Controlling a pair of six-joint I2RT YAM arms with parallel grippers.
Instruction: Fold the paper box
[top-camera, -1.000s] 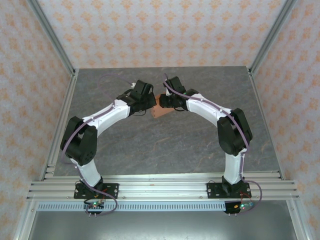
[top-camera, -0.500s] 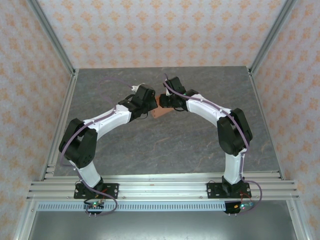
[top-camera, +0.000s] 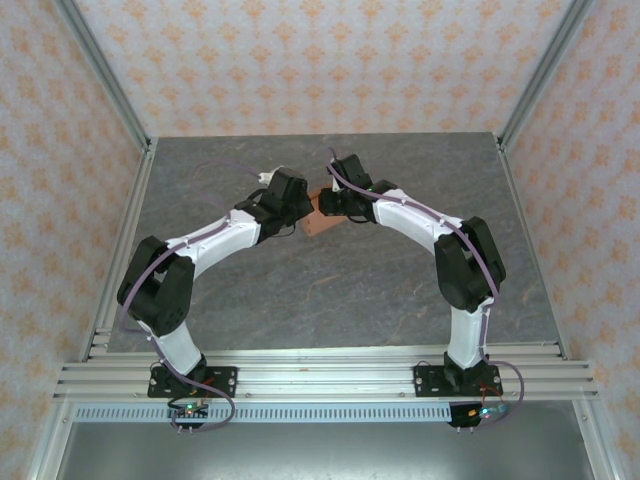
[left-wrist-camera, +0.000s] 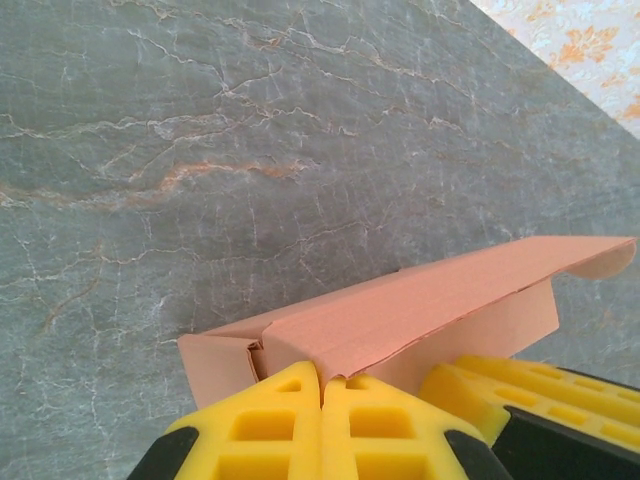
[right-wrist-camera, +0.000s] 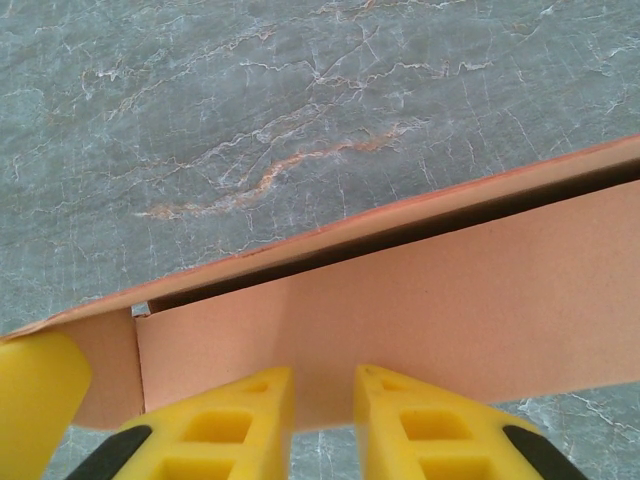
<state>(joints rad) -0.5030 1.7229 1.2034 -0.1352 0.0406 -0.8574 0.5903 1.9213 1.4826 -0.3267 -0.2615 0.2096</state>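
The salmon-orange paper box (top-camera: 319, 224) sits partly folded on the grey table, between my two grippers at mid-table. In the left wrist view a long flap of the paper box (left-wrist-camera: 420, 305) leans over, and my left gripper (left-wrist-camera: 321, 378) is shut on that flap's near edge. My left gripper (top-camera: 300, 208) comes in from the left. In the right wrist view my right gripper (right-wrist-camera: 323, 385) is open by a narrow gap, its tips against the flat side wall of the paper box (right-wrist-camera: 450, 310). My right gripper (top-camera: 326, 206) reaches in from the right.
The grey marbled table (top-camera: 330, 290) spreads around the box, framed by aluminium rails (top-camera: 320, 375) at the near edge and patterned walls. A yellow finger of the right gripper (left-wrist-camera: 520, 390) sits just beside the left one.
My left gripper has turned slightly, staying shut on the box. The right arm and the box have stayed put.
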